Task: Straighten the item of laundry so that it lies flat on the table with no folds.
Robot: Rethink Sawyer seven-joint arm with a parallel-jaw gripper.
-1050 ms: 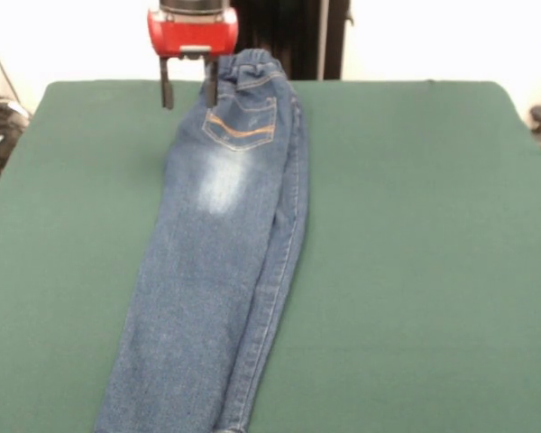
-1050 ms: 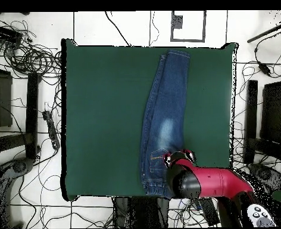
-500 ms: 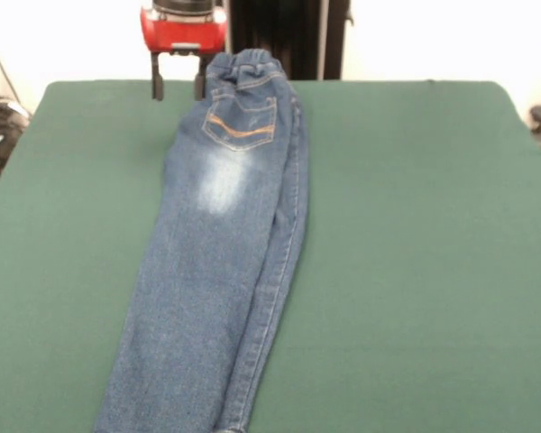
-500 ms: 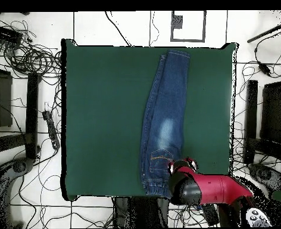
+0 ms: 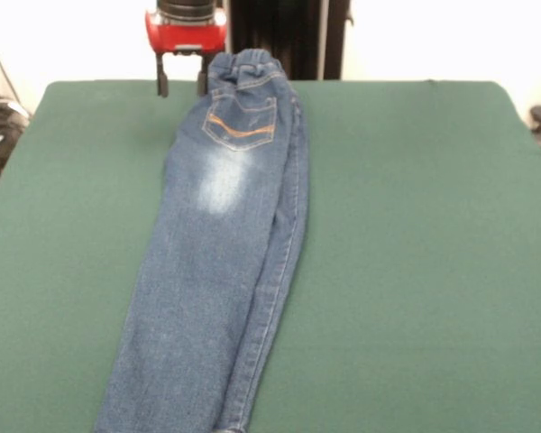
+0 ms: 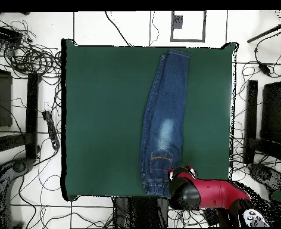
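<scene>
At eleven o'clock of the jeans (image 5: 218, 244), our fingers (image 5: 162, 77) hang spread and empty; we should pinch the upper leg's edge and unfold it across the surface (image 5: 415, 225).

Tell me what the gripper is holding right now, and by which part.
Nothing. The red-and-black gripper hangs open and empty beside the waistband of the small blue denim jeans, its fingers apart and clear of the cloth.
</scene>
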